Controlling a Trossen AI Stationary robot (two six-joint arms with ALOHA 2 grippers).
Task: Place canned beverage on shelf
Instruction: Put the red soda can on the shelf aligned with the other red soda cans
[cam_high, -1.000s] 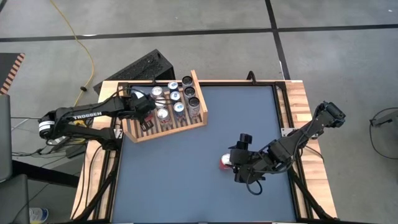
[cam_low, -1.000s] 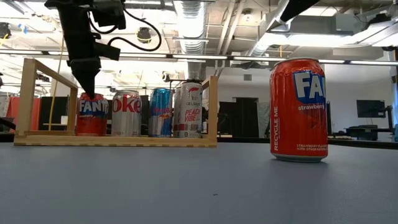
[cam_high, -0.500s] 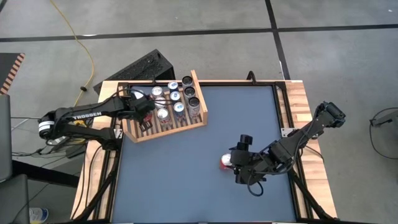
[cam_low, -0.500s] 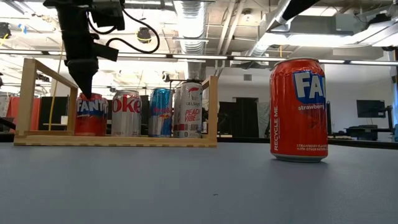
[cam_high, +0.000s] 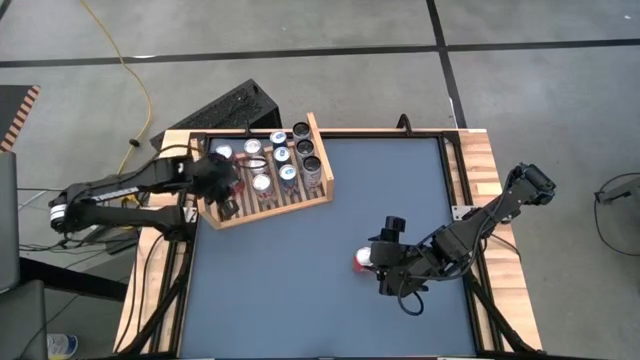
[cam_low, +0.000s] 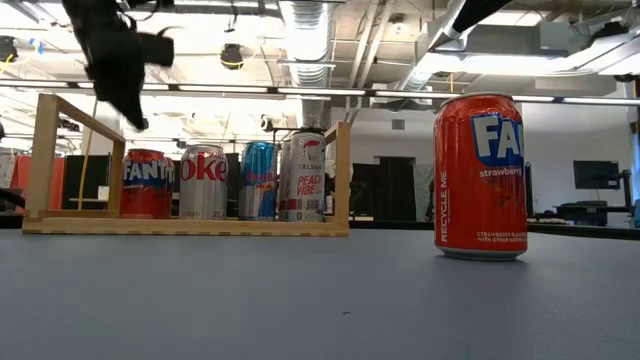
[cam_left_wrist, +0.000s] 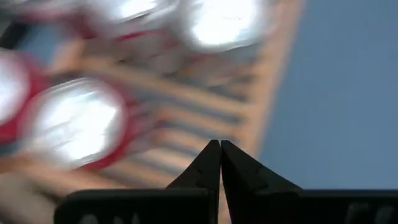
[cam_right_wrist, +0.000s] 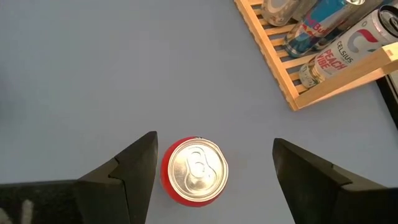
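Your right tool (cam_right_wrist: 211, 168) hangs over the blue counter (cam_high: 300, 290) with its two dark fingers (cam_right_wrist: 134, 165) spread wide, one on each side of the red strawberry soda can (cam_right_wrist: 194, 171). The can stands upright on the counter directly below the tool, in the gap between the fingers, and neither finger touches it. In the low view the same can (cam_low: 480, 177) stands alone, well apart from the rack.

Your left tool (cam_left_wrist: 220, 163) is pressed together, tips meeting, and holds nothing. It hovers above the end of the light-wood slatted shelf (cam_high: 268, 205) nearest its own arm, raised clear of the can tops. Just below and beside it stands a red Fanta can (cam_low: 147, 184) inside the shelf, next to a silver Coke can (cam_low: 203, 182), a blue can (cam_low: 259, 181) and a pale Peach Vibe can (cam_low: 302, 176).
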